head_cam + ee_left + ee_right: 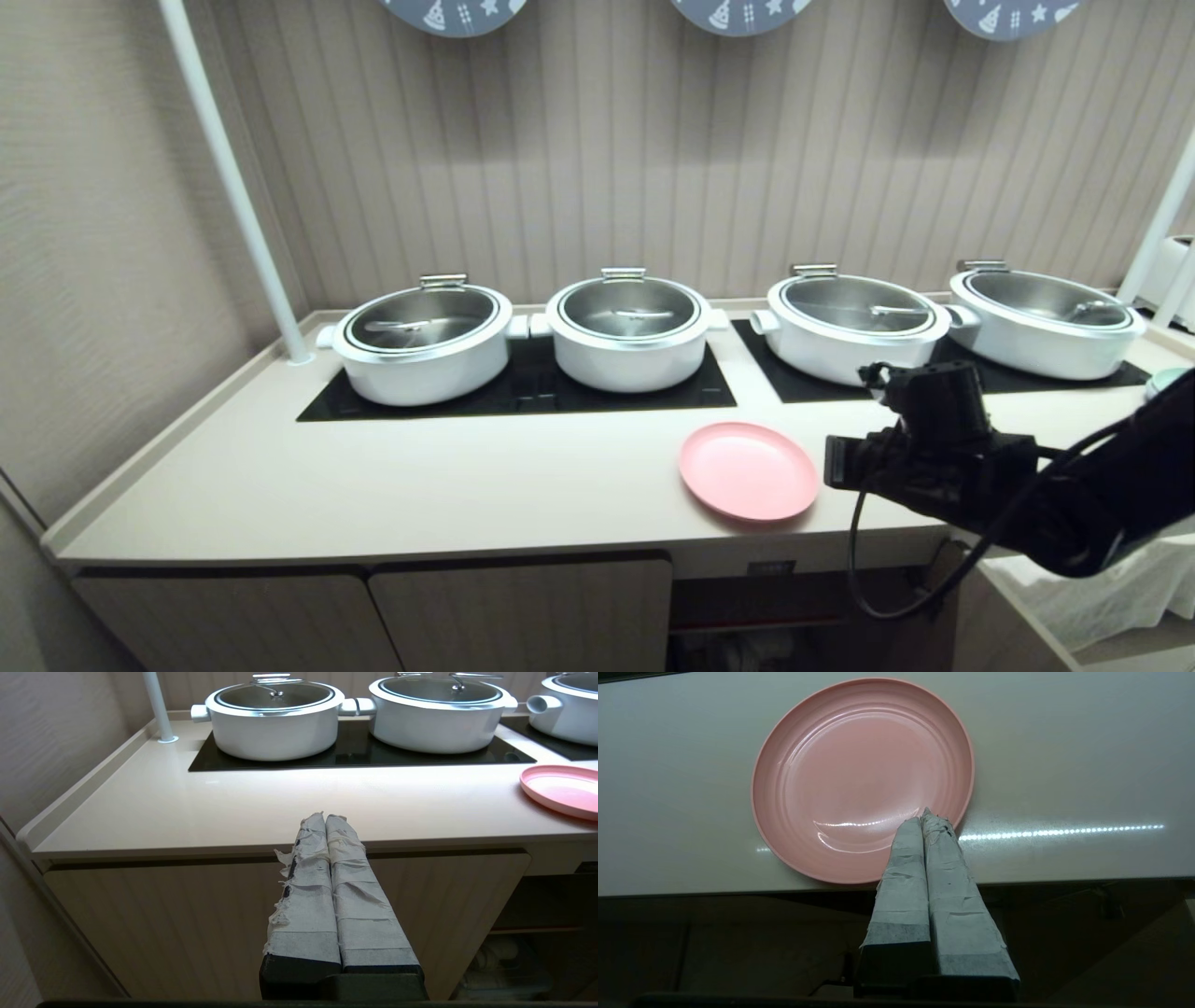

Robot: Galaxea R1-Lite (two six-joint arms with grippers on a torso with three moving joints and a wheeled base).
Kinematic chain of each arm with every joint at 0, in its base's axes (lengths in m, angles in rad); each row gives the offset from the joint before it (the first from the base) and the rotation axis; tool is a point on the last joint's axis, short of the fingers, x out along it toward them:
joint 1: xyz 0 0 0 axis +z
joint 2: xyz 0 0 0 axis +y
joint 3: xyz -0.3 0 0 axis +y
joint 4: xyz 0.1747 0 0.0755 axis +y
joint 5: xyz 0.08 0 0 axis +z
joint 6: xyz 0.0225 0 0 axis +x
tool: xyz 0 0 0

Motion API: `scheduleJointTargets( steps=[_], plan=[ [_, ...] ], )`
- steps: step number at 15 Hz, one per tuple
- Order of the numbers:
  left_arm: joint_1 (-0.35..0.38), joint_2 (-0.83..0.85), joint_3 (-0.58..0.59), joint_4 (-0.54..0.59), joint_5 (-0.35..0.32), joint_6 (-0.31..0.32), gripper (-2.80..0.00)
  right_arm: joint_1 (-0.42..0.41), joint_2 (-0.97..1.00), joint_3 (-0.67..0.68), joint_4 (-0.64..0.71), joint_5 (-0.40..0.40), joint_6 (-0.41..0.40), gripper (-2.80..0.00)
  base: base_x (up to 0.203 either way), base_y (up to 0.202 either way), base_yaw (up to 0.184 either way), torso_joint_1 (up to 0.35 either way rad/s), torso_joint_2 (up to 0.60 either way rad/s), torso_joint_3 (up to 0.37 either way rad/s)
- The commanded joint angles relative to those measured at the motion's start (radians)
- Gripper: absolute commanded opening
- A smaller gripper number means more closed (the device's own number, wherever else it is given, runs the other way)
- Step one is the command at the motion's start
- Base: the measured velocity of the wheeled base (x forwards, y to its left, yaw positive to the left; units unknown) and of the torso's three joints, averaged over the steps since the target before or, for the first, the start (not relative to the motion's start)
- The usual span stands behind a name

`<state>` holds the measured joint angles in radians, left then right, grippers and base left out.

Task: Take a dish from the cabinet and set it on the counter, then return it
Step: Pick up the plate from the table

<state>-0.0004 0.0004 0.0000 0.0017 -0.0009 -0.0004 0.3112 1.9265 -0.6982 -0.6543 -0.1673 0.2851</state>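
Note:
The pink dish [749, 469] lies flat on the cream counter [420, 485], close to its front edge. My right gripper [924, 814] is shut, its taped fingers pressed together with nothing between them. Its tips hover over the near right part of the dish [859, 774]. In the head view the right arm [943, 457] reaches in from the right, just beside the dish. Below the dish the cabinet [747, 616] stands open and dark under a small black label [770, 567]. My left gripper [325, 817] is shut and empty, parked before a closed door [187, 924] under the counter edge.
Several white pots [422, 343] with glass lids sit on black hob panels [523, 387] along the back. A white post [238, 187] rises at the back left by the side wall. White cloth [1111, 588] lies low on the right.

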Motion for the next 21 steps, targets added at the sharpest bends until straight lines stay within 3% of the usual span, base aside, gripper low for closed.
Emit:
scheduleJointTargets(
  steps=[1, 7, 10, 15, 18, 21],
  plan=[
    [0.0, 0.0, 0.0, 0.0, 0.001, 0.0, -2.8, 0.022, -0.111, 0.066, -0.004, -0.022, 0.002, -2.8, 0.0, 0.0, 0.0, 0.0, 0.0, 0.0],
    [-0.001, 0.0, 0.0, 0.0, 0.0, 0.0, -2.8, 0.003, -0.445, 0.397, -0.063, -0.09, -0.027, -2.8, 0.0, 0.0, 0.0, 0.0, 0.0, 0.0],
    [0.0, 0.0, 0.0, 0.0, 0.0, -0.001, -2.8, -0.179, -0.566, 0.538, -0.163, -0.093, -0.106, -2.8, 0.0, 0.0, 0.0, 0.0, 0.0, 0.0],
    [0.0, 0.0, 0.0, 0.0, 0.0, 0.0, -2.8, -0.361, -0.86, 0.683, -0.192, -0.088, -0.175, -2.8, 0.0, 0.0, 0.0, 0.0, 0.0, 0.0],
    [0.0, 0.0, 0.0, 0.0, -0.001, -0.001, -2.8, -0.384, -1.093, 0.691, -0.056, -0.08, -0.217, -2.8, 0.0, 0.0, 0.0, 0.0, 0.0, 0.0],
    [-0.001, 0.0, 0.0, 0.0, 0.001, -0.001, -2.8, -0.389, -1.345, 0.67, 0.222, -0.012, -0.254, -2.8, 0.0, 0.0, 0.0, 0.0, 0.0, 0.0]
  ],
)
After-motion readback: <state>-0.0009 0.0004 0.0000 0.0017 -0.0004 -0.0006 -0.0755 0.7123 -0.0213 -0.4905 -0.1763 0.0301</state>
